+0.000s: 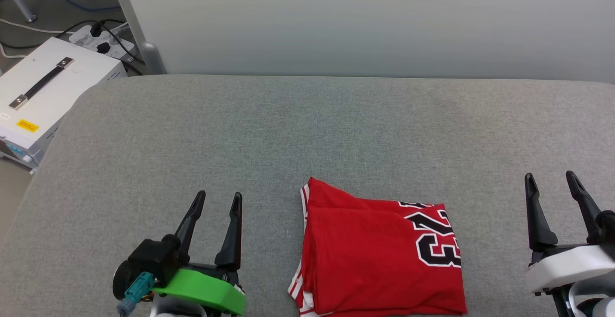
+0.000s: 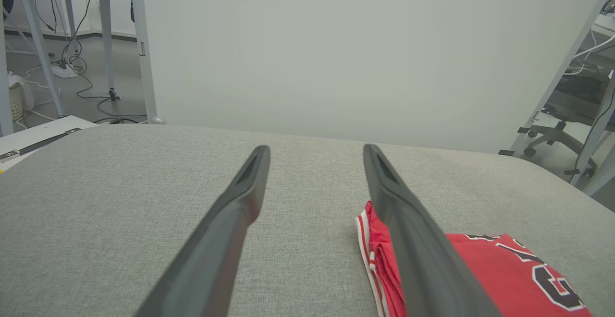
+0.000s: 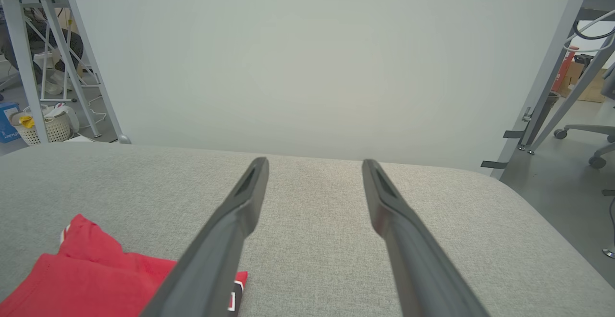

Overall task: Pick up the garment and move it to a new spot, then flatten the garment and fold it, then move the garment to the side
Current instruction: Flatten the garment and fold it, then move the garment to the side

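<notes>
Red and folded into a compact rectangle, the garment [image 1: 379, 254] lies near the front edge of the grey fabric desk [image 1: 240, 129], a little right of centre. The 23 shows on its right half and striped trim runs along its left edge. The left tool [image 1: 219, 196] hangs to its left and the right tool [image 1: 550, 176] well off to its right. Both are spread wide with nothing between the fingers, and neither touches the cloth.

Judging by the neat fold, what is left is the shift to the side. To do that well, the stack has to travel as one piece. The left edge shows several loose layers and a corner poking out at the far end. A pinch there should take in every layer, not just the top one, or the fold may peel open. A grip at each end would keep the rectangle from swinging or sagging in the middle. Dragging it low across the fabric desk risks rucking the bottom layer, so a slight lift first seems safer. Plenty of bare desk lies to the left and beyond. Choose a spot well inside the edge, and let go only once the cloth lies flat.
</notes>
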Robot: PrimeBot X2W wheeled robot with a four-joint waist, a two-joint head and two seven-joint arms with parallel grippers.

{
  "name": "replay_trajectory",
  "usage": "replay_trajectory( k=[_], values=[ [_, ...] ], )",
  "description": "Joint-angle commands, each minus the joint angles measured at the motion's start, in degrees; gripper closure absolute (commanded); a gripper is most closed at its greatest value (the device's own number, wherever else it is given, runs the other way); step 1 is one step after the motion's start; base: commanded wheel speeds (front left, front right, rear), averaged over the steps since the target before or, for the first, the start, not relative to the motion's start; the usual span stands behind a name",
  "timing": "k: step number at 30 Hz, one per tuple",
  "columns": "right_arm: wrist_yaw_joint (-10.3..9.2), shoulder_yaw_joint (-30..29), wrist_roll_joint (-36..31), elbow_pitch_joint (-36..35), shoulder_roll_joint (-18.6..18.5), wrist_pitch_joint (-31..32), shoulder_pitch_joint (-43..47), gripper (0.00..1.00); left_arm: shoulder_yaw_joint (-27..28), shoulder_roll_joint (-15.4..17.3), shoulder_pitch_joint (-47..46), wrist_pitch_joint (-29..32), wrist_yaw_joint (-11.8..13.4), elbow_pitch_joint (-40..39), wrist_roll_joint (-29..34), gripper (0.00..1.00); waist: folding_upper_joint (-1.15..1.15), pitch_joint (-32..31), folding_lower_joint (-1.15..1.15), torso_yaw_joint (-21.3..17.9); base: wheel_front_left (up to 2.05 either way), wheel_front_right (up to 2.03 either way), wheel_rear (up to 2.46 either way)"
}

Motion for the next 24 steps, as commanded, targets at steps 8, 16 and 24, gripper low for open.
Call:
replay_trajectory(
  k=[8, 16, 24],
  values=[
    [-0.03, 4.32, 3.77, -0.31, -1.61, 11.31, 0.83, 0.0, -0.41, 0.48, -0.53, -0.33, -0.32, -0.25, -0.14, 0.0, 0.58, 1.69, 0.0, 0.43, 0.0, 0.0, 0.0],
    [-0.03, 9.17, 9.49, -0.92, -3.72, 29.77, 0.82, 0.0, -1.58, 0.46, -1.82, -0.33, -0.32, 0.19, 0.02, 0.0, 0.58, 4.27, 0.0, 2.05, 0.0, 0.0, 0.0],
    [-0.03, 8.46, 9.77, 2.96, -1.08, 40.44, -0.93, 0.0, -2.88, 0.69, -3.88, -0.33, -0.32, 0.68, 0.07, 0.0, 0.58, 7.26, 0.0, 4.7, 0.0, 0.0, 0.0]
  ],
)
